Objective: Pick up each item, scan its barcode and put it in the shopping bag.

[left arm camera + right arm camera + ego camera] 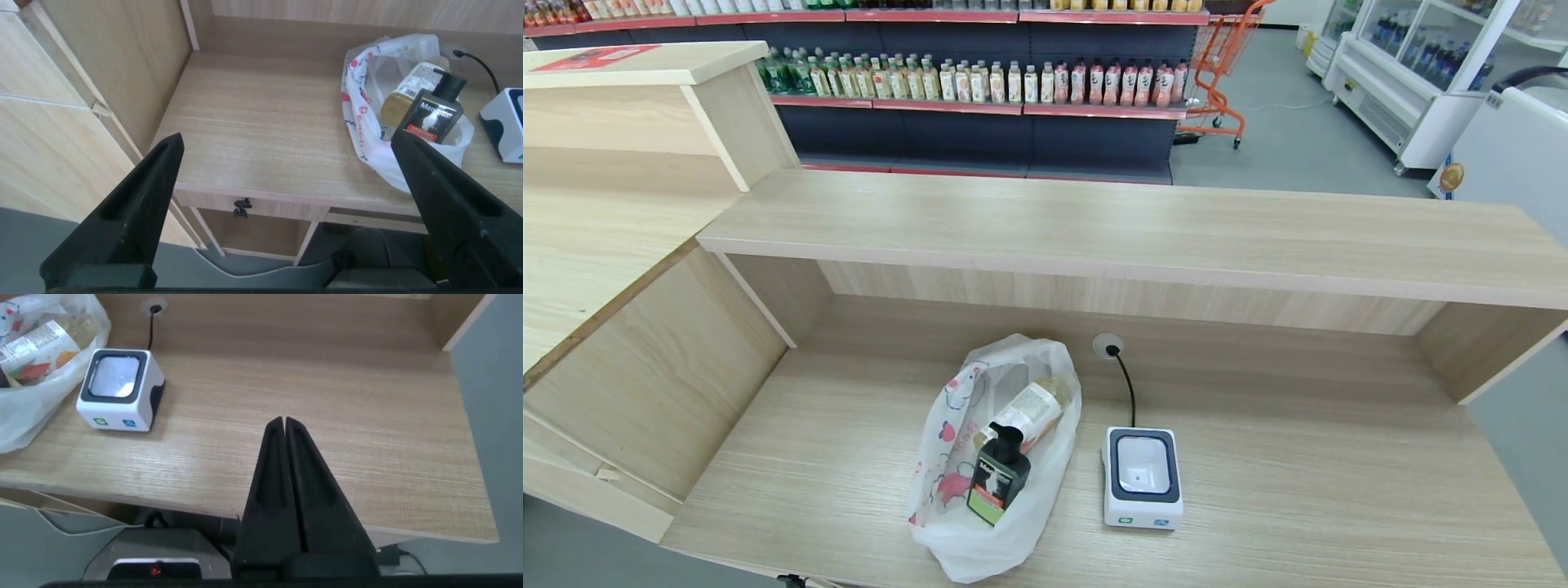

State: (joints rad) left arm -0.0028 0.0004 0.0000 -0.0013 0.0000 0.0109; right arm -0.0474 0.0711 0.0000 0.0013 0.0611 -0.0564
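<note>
**A:** Your hands?

**B:** My left gripper [286,139] is wide apart and my right gripper [283,423] is pressed together. Both hang off the desk's [1298,490] front edge.

**A:** The items?

**B:** The pump bottle [998,478] and the pale bottle [1031,408] lie in the shopping bag [947,531] near that edge, left of the scanner [1142,474]. Their long axes run toward the back. My left arm is nearer, I think.

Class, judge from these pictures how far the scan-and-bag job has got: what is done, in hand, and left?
Done: a black pump bottle and a labelled bottle lie in the shopping bag beside the scanner. In hand: nothing; the left gripper is open and the right gripper shut, neither holding anything. Left: seemingly nothing, since the counter bears just the bag and scanner.
</note>
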